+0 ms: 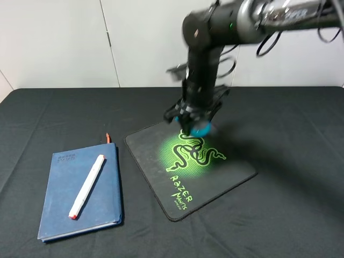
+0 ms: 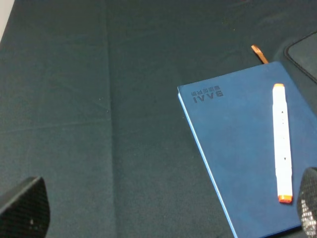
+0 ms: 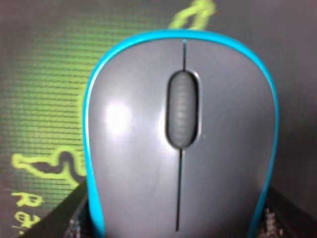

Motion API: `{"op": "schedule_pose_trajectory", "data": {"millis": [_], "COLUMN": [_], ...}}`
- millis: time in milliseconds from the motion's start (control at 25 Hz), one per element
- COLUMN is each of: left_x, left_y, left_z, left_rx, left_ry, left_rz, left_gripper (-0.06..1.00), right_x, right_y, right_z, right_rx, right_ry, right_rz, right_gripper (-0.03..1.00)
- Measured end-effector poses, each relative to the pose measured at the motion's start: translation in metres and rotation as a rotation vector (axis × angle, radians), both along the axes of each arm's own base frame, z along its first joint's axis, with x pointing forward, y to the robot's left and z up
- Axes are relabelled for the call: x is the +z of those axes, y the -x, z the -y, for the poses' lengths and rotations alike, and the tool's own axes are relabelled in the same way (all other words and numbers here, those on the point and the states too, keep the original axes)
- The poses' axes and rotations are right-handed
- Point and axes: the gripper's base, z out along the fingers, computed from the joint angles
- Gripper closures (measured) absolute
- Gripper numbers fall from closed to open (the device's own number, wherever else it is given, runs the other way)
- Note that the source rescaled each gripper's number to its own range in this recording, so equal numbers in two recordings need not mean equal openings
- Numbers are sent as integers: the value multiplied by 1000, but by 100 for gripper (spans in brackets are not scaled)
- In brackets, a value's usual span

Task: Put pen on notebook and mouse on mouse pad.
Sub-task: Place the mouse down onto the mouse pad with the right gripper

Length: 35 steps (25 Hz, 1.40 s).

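Observation:
The grey mouse [image 3: 181,139] with teal sides sits between the dark fingers [image 3: 74,220] of my right gripper [image 1: 194,126], which is shut on it. It hangs low over the far part of the black mouse pad [image 1: 215,180], by the green snake logo [image 1: 194,153]; whether it touches the pad I cannot tell. The white pen [image 1: 87,185] lies lengthwise on the dark blue notebook [image 1: 62,199], with nothing holding it. In the left wrist view the pen [image 2: 282,144] and notebook [image 2: 233,148] lie ahead of my left gripper [image 2: 166,210], which is open and holds nothing.
A black cloth [image 1: 290,215] covers the whole table, with a white wall behind its far edge. The notebook's orange ribbon [image 1: 107,137] pokes out at the far end. The right arm [image 1: 258,16] stretches in from the upper right. A strip of bare cloth separates notebook and pad.

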Motion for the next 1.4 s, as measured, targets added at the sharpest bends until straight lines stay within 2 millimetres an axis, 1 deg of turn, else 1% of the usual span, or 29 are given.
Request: {"op": "schedule_pose_trajectory", "data": {"millis": [160, 280, 400, 840, 880, 960, 1000, 1040, 1080, 1160, 1280, 1400], "left_x": [0, 0, 0, 0, 0, 0, 0, 0, 0, 0, 0, 0], "left_y": [0, 0, 0, 0, 0, 0, 0, 0, 0, 0, 0, 0], "left_z": [0, 0, 0, 0, 0, 0, 0, 0, 0, 0, 0, 0], "left_rx": [0, 0, 0, 0, 0, 0, 0, 0, 0, 0, 0, 0], "left_ry": [0, 0, 0, 0, 0, 0, 0, 0, 0, 0, 0, 0], "left_rz": [0, 0, 0, 0, 0, 0, 0, 0, 0, 0, 0, 0], "left_gripper": [-6, -6, -6, -6, -6, -6, -6, -6, -6, -6, -6, -6], "right_x": [-23, -34, -42, -44, -44, -44, -44, -44, -44, -44, -44, -44], "right_y": [15, 20, 22, 23, 23, 23, 22, 23, 23, 23, 23, 23], "right_z": [-6, -2, 1, 2, 2, 2, 2, 2, 2, 2, 2, 2], "right_rx": [32, 34, 39, 40, 40, 27, 16, 7, 2, -4, -4, -4], "right_ry": [-4, -6, -4, -7, -7, -9, -9, -9, -10, -9, -8, -8], "right_rz": [1, 6, 14, 20, 20, 20, 20, 18, 18, 16, 15, 15], "right_gripper": [97, 97, 97, 97, 90, 40, 22, 12, 6, 0, -3, -3]}}
